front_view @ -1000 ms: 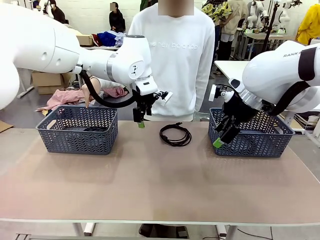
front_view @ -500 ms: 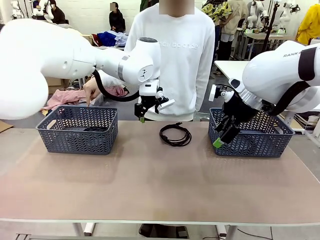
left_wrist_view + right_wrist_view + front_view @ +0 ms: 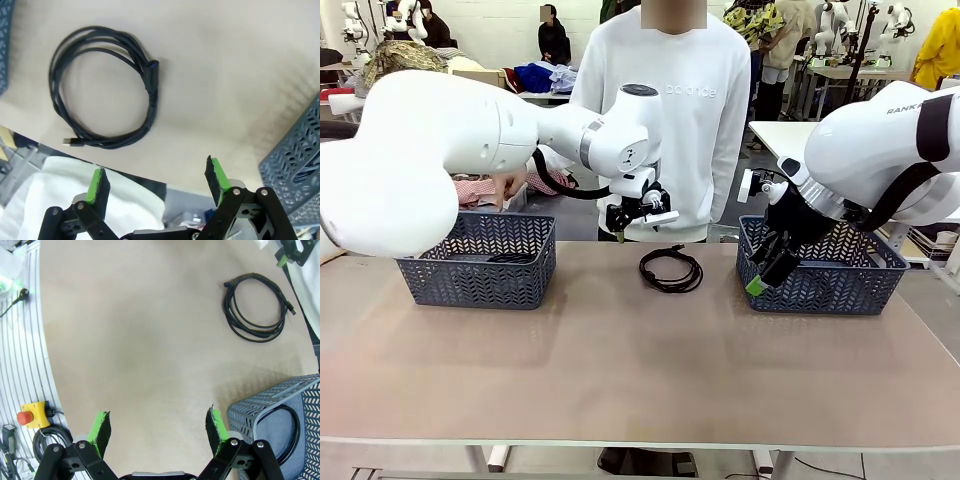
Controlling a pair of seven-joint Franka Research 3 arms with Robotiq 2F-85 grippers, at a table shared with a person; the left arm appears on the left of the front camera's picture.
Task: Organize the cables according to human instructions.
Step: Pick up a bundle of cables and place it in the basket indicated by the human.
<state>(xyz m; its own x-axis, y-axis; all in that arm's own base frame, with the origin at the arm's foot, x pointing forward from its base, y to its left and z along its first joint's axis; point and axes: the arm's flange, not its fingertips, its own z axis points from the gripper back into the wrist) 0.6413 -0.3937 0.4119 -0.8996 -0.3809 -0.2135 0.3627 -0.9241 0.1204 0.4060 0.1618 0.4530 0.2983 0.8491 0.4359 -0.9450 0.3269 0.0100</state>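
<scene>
One coiled black cable lies on the table at the far middle, in front of the person. My left gripper hangs open just left of and above it, with nothing between its fingers. From the left wrist the same cable lies ahead of the open left gripper. My right gripper is open and empty at the near left corner of the right basket. The right wrist view has the coil far off and the right gripper over bare table. Another cable lies in the left basket, and one cable lies in the right basket.
The person stands at the far side, a hand pointing down at the left basket. Below the table's edge in the right wrist view are a yellow box with a red stop button and floor cords. The near half of the table is bare.
My left arm has swung right along the far side, from beside the left basket toward the coil, and its gripper has sunk slightly. The right arm has not moved.
</scene>
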